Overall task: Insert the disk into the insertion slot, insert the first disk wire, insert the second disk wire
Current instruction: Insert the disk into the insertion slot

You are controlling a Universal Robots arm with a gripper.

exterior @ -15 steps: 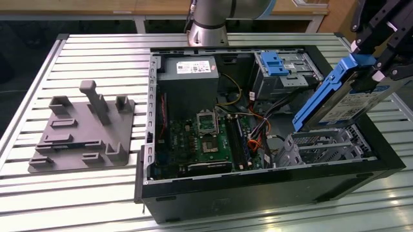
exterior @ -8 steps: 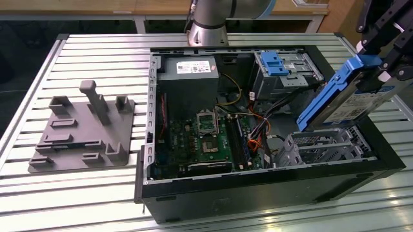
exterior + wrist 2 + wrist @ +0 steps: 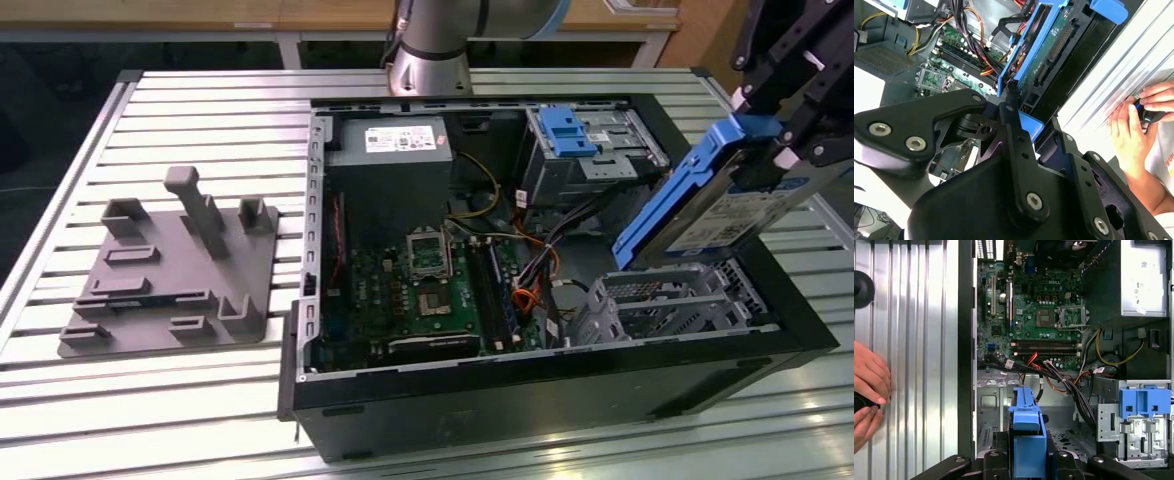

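My fingers [image 3: 1016, 145] are pinched onto the blue carrier of the disk [image 3: 727, 215], which I hold tilted in the air. Its lower end is close over the mouth of the insertion slot [image 3: 667, 300], not yet inside it, at the exterior view's right end of the open computer case [image 3: 534, 400]. The case stands on the slatted metal tabletop [image 3: 200, 110], a grey fixture [image 3: 174, 270] lies well apart at the exterior view's left, and in both wrist views a person's hands [image 3: 869, 390] lie against the tabletop beside the case.
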